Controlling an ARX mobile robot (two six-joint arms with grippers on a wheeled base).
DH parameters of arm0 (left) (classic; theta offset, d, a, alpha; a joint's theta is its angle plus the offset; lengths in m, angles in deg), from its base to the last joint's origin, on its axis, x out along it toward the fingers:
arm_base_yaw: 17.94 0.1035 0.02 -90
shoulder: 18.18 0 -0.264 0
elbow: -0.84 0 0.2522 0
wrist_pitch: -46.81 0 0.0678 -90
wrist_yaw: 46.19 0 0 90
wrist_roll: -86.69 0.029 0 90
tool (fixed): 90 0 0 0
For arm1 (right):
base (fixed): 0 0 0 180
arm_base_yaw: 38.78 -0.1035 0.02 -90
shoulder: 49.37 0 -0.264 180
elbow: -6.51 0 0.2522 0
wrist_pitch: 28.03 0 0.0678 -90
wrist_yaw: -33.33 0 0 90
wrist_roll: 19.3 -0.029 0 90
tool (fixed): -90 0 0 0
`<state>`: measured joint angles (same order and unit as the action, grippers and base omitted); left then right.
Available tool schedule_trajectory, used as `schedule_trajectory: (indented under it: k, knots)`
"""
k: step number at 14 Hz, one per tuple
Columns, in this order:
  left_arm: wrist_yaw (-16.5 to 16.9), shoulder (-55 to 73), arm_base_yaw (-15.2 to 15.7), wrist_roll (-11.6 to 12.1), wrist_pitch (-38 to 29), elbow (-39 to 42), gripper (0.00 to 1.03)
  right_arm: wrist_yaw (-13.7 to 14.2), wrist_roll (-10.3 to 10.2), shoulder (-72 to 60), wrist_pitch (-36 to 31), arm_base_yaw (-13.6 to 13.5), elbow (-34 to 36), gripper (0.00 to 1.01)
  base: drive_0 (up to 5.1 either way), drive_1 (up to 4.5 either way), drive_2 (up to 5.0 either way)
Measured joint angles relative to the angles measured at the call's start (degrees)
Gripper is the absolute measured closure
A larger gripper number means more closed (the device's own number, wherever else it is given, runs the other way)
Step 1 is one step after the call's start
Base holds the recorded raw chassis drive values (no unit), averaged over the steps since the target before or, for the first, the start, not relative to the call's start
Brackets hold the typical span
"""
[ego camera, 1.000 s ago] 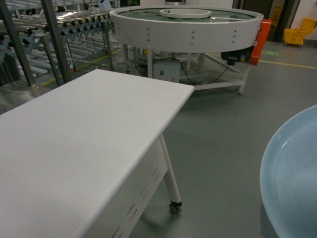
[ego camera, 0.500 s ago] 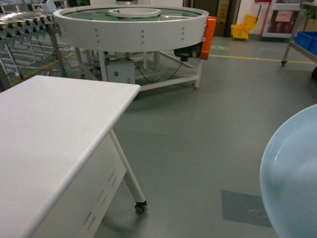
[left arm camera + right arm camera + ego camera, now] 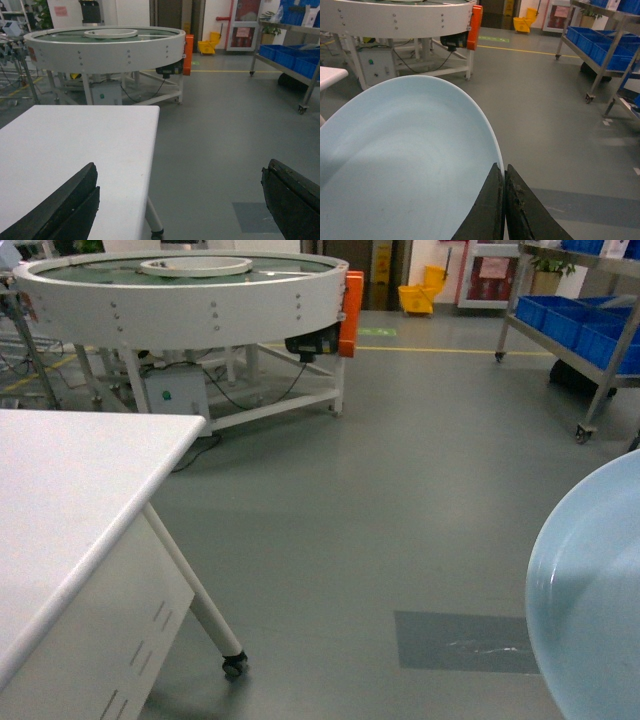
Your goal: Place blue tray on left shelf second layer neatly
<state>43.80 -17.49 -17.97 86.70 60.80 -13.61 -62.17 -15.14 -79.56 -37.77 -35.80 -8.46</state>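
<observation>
The blue tray (image 3: 405,160) is a pale, glossy round plate filling the lower left of the right wrist view. Its rim also shows at the right edge of the head view (image 3: 590,600). My right gripper (image 3: 504,172) is shut on the tray's rim, one dark finger on each side of it. My left gripper (image 3: 180,200) is open with nothing between its fingers (image 3: 65,205), above the white table's corner. A silver-grey steel rack (image 3: 575,325) holding dark-blue crates stands far right; I cannot tell whether it is the left shelf.
A white table (image 3: 60,510) on castors stands at the left. Beyond it is a large round white conveyor (image 3: 180,295) on a frame with an orange guard. A yellow mop bucket (image 3: 422,295) sits by the back wall. Grey floor lies between the table and the rack.
The head view has swung right: the table and round conveyor slid left and the rack with blue crates came into view. The tray keeps its place at the right edge.
</observation>
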Motion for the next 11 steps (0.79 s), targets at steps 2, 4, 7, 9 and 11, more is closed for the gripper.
schedule_trajectory:
  k: [2, 4, 7, 9, 11]
  knots:
    - [-0.04, 0.00, 0.02, 0.00, 0.02, 0.00, 0.05, 0.00, 0.00, -0.02, 0.04, 0.00, 0.00, 0.99, -1.7, -0.26, -3.1]
    - [-0.02, 0.00, 0.02, 0.00, -0.04, 0.00, 0.05, 0.00, 0.00, 0.31, -0.02, 0.00, 0.00, 0.99, -1.7, -0.26, -3.1]
    - [-0.09, 0.00, 0.02, 0.00, -0.02, 0.00, 0.05, -0.02, 0.00, 0.28, 0.02, 0.00, 0.00, 0.99, -1.7, -0.26, -3.1]
    - [-0.04, 0.00, 0.02, 0.00, 0.00, 0.00, 0.05, -0.02, 0.00, 0.22, 0.04, 0.00, 0.00, 0.99, -1.7, -0.26, -3.1]
    - [-0.09, 0.00, 0.02, 0.00, 0.17, 0.00, 0.05, -0.02, 0.00, 0.22, 0.00, 0.00, 0.00, 0.99, -1.7, -0.26, -3.1]
